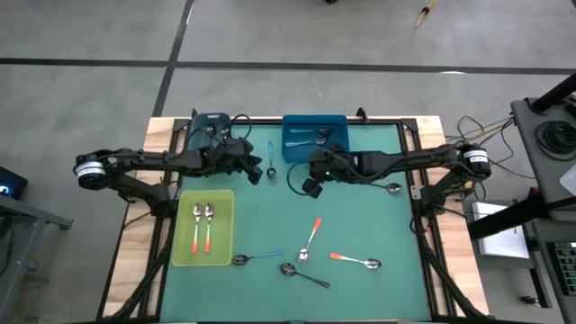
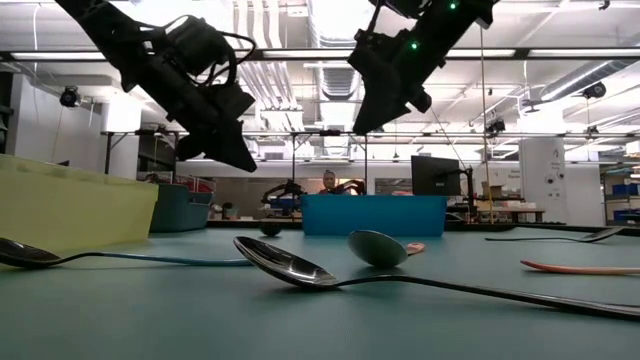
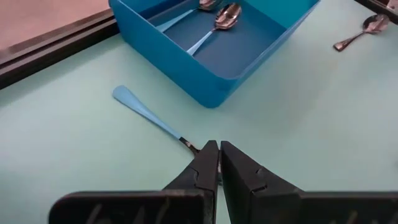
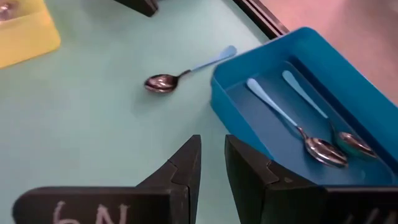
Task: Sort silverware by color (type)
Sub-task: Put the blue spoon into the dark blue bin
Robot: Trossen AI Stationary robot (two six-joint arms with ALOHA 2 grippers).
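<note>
Closest to the low camera lies an all-metal spoon [image 2: 300,270] on the green mat [image 1: 360,225], its handle end toward the lens; in the high view it is the one at the front middle [image 1: 301,274]. Near it lie two orange-handled spoons [image 1: 310,239] [image 1: 354,261] and a blue-handled spoon [image 1: 255,258], all not yet sorted. The yellow tray [image 1: 184,256] holds two orange-handled spoons already, and the blue bin [image 1: 314,121] at the back holds two blue-handled ones [image 4: 292,124], so each container seems to be for one colour.

The left gripper [image 3: 219,163] hovers above the mat, just over another blue-handled spoon [image 3: 149,115] that lies beside the blue bin. Its fingers are shut and hold nothing. I judge that it is not aiming at this spoon because its fingers are shut.

The right gripper [image 4: 211,158] hangs close to the bin's front corner, narrowly open and empty. One more metal spoon [image 1: 393,188] lies under the right arm.
</note>
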